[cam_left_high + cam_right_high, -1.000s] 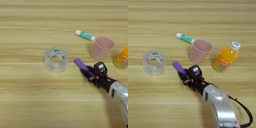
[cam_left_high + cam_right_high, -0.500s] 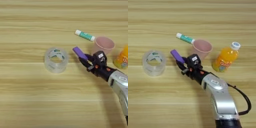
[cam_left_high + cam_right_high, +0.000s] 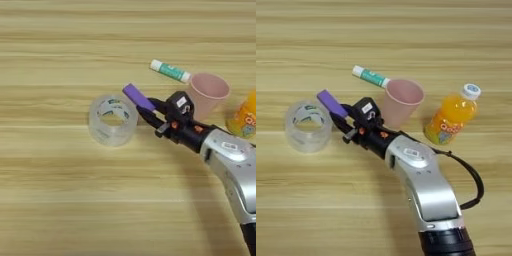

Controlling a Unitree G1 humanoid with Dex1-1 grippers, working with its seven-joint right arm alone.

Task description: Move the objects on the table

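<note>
**A:** What is on the light wood-grain table [image 3: 60, 200] right now?

**B:** A silver forearm reaches in from the lower right. Its black two-fingered gripper [image 3: 149, 109] is closed on one end of a short flat purple bar [image 3: 138, 96], which juts up and to the left, apparently held off the wood. The bar's free end sits just beside a wide clear tape roll [image 3: 113, 120] lying flat, but I cannot tell whether they touch.

**A:** And the other objects?

**B:** Behind the gripper stands a pink plastic cup [image 3: 401, 102], upright and open. A white tube with a green label [image 3: 371, 77] lies just beyond it. An orange-drink bottle with a white cap [image 3: 452, 116] stands to the right of the cup, close to the arm in both views.

**A:** What has changed in the last second?

**B:** The arm has carried the purple bar leftward and away from the robot. A second ago the bar was below and beside the cup; now it is next to the tape roll. The roll, cup, tube and bottle have kept their places. So I judge the bar is mid-move, not yet set down.

**A:** Anything hard to make out?

**B:** The gripped end of the bar is partly hidden by the fingers. In the left eye view the bottle is cut off at the right edge.
</note>
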